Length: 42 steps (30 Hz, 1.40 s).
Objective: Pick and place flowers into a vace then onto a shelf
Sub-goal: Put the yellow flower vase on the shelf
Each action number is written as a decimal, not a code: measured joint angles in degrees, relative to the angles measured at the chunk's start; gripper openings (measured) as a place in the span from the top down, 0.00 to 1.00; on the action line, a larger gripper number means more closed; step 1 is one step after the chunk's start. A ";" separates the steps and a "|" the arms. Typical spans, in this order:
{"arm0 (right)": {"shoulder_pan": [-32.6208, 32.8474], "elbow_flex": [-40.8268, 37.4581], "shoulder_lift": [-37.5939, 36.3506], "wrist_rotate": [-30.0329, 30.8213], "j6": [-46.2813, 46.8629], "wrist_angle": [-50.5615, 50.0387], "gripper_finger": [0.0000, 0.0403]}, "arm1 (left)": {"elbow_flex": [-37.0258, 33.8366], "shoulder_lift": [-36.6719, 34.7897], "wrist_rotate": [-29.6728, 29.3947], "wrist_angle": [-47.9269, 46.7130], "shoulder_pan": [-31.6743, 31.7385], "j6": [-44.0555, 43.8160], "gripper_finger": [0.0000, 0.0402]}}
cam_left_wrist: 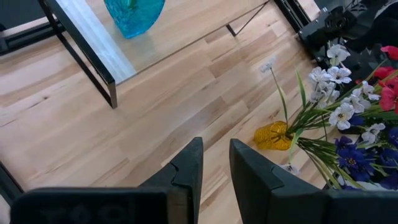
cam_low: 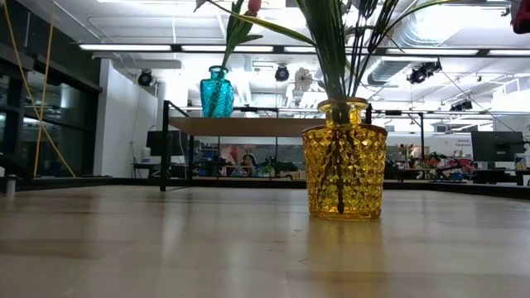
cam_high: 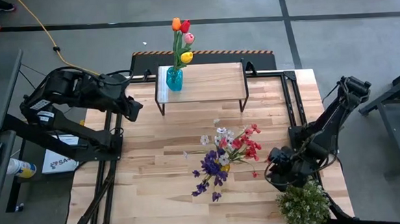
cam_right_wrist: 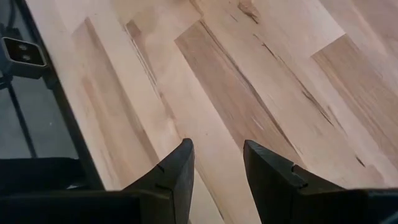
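Grey floor lies all around a big light wooden desk (cam_high: 148,163). At the back of the desk stands the shelf (cam_high: 205,82), a low riser with a light wood plank top and thin black metal legs. A blue glass vase (cam_high: 174,80) stands on the left end of the shelf. It holds tulips with long green stems (cam_high: 182,39), coloured orange, red, pink and yellow.

Near the middle of the desk stands a yellow glass vase with a bumpy diamond pattern (cam_low: 344,159). Sprays of red, purple and white flowers (cam_high: 226,155) are in it, and they spread out wide over the wood.

A bushy pale-green potted plant (cam_high: 303,204) sits at the front right corner of the desk.

The left fingers (cam_high: 132,108) hang over the left side of the desk, near the left end of the shelf and apart from it. In the left wrist view the two dark fingers (cam_left_wrist: 186,177) have a small gap between them and hold nothing.

The right fingers (cam_high: 277,168) are low over the right side of the desk, between the sprays and the potted plant. In the right wrist view these fingers (cam_right_wrist: 177,174) are partly open over bare wood and hold nothing.
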 joint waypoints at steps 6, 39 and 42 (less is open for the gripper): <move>-0.20 0.00 4.70 -0.61 -1.82 7.05 0.68 | 0.00 0.00 -0.03 0.00 0.00 0.00 0.72; -4.19 0.00 15.72 -15.33 -12.12 18.39 0.68 | 0.00 0.00 -0.03 0.00 0.00 0.23 0.72; -4.11 0.00 14.48 -15.97 -11.85 17.18 0.68 | 0.00 0.00 -0.03 0.00 0.00 0.23 0.72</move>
